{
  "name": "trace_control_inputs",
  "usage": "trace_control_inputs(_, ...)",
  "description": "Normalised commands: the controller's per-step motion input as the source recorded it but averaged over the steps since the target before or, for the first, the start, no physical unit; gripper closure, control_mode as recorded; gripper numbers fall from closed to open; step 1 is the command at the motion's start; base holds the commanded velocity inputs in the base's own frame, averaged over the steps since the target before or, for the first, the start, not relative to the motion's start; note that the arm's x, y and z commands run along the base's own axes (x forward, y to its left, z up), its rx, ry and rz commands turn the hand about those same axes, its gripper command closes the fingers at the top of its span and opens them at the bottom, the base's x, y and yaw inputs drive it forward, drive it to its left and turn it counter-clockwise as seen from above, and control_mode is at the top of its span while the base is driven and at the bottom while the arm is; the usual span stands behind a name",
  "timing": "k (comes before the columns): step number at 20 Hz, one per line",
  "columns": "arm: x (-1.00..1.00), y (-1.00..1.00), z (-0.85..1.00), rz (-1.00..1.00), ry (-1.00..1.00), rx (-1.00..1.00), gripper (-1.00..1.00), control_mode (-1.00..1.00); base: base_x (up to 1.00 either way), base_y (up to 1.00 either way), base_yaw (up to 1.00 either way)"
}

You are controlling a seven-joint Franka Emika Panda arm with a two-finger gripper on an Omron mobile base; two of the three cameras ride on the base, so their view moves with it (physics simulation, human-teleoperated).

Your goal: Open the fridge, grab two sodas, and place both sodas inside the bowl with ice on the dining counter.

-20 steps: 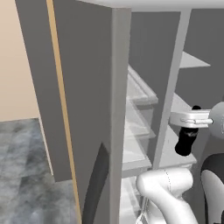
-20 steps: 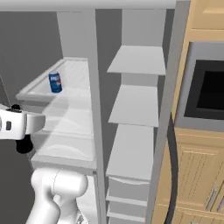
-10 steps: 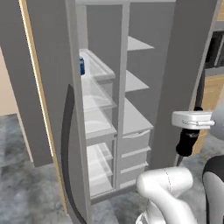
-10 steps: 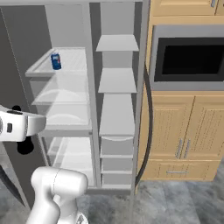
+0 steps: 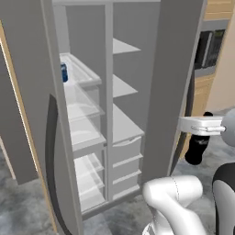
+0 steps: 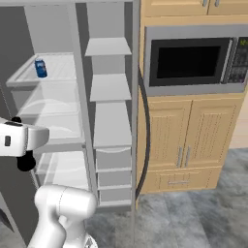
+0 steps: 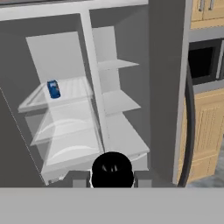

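Observation:
The fridge [image 5: 110, 55] stands open, both grey doors swung wide, white shelves showing [image 6: 109, 87]. One blue soda [image 5: 64, 72] stands upright on the upper left shelf, also seen as a soda [image 6: 40, 68] and a soda [image 7: 54, 89] in the other views. My gripper [image 5: 197, 151] hangs well in front of the fridge, outside it, shut on a dark round bottle-shaped thing [image 7: 112, 168] that looks like the other soda; its colours are in shadow. The gripper [image 6: 25, 160] sits at the left edge of the right base view. The bowl and dining counter are out of view.
The right fridge door [image 5: 179, 69] with its long black handle [image 6: 145, 135] juts out beside my hand. Right of it are a built-in microwave [image 6: 193, 60] and light wood cabinets [image 6: 193, 140]. The left door [image 5: 27, 101] stands open too. Grey floor [image 6: 203, 213] lies in front.
The whole picture has shifted: the base has backed away from the fridge, which now looks smaller and farther. The gripper stays shut on the dark bottle.

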Motion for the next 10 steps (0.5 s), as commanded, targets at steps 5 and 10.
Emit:
trace_control_inputs(5, 0.00, 0.00, 0.00, 0.00, 0.00, 0.00, 1.00, 1.00, -0.95, 0.12, -0.44)
trace_control_inputs(10, 0.00, 0.00, 0.00, 0.00, 0.00, 0.00, 1.00, 1.00, -0.99, 0.08, -0.42)
